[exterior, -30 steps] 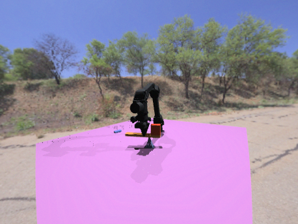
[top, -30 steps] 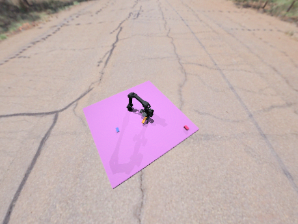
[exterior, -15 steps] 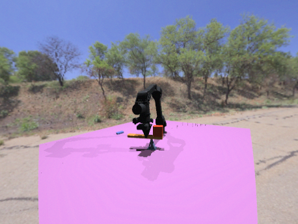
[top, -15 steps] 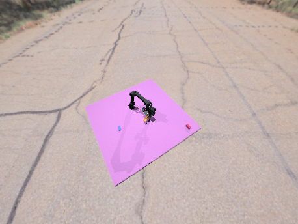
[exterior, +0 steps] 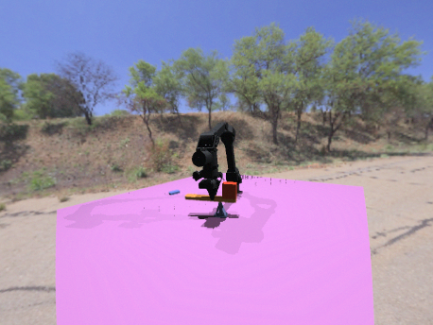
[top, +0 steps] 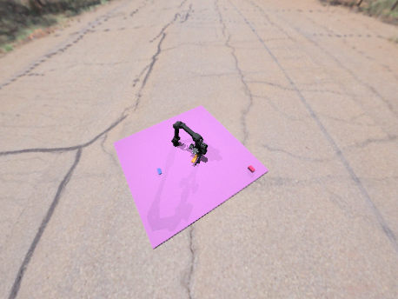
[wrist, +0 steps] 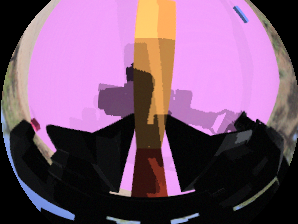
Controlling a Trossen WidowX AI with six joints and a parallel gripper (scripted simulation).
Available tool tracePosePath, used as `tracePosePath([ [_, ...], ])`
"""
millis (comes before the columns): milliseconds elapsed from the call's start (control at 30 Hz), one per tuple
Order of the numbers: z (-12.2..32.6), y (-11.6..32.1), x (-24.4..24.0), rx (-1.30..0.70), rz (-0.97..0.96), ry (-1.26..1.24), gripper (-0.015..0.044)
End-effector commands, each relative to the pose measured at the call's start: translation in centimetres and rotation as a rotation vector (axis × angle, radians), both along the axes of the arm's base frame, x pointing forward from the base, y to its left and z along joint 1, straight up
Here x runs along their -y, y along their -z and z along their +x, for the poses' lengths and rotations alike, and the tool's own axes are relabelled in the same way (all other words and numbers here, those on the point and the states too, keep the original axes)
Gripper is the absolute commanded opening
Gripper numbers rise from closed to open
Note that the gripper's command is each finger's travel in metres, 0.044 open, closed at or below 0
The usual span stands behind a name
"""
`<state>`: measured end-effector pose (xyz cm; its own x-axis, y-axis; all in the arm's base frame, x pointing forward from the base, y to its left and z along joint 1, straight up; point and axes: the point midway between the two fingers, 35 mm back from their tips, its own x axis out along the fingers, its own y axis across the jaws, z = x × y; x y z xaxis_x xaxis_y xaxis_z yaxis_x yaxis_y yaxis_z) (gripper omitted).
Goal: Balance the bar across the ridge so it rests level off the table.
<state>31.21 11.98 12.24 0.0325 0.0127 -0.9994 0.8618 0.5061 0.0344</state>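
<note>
end effector point(exterior: 211, 193) clamped on bar point(exterior: 200, 196), level over ridge point(exterior: 220, 210).

Bright daylight flooding the scene, the arm point(exterior: 215, 156) casting long soft shadows across the pink mat point(exterior: 142, 274), the cracked ground point(top: 304, 87) looking slightly blurred, the wrist view bulging in a fisheye circle, black corners surrounding it, coarse blocky pixels showing throughout.

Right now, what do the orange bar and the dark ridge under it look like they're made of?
Orange bar: flat matte orange with no grain or shine, so perhaps painted wood or plastic; a darker red-brown block sits at one end. Ridge: dark blue-grey, matte, sharp-edged, possibly plastic or coated metal. Neither look settles it.
</note>
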Motion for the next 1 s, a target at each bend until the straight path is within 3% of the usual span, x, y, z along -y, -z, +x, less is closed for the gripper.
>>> tracePosePath([
  [0,0.03,0.04,-0.01,0.002,0.001,0.006,0.0],
  [967,0.03,0.28,-0.03,0.002,0.001,0.006,0.0],
])
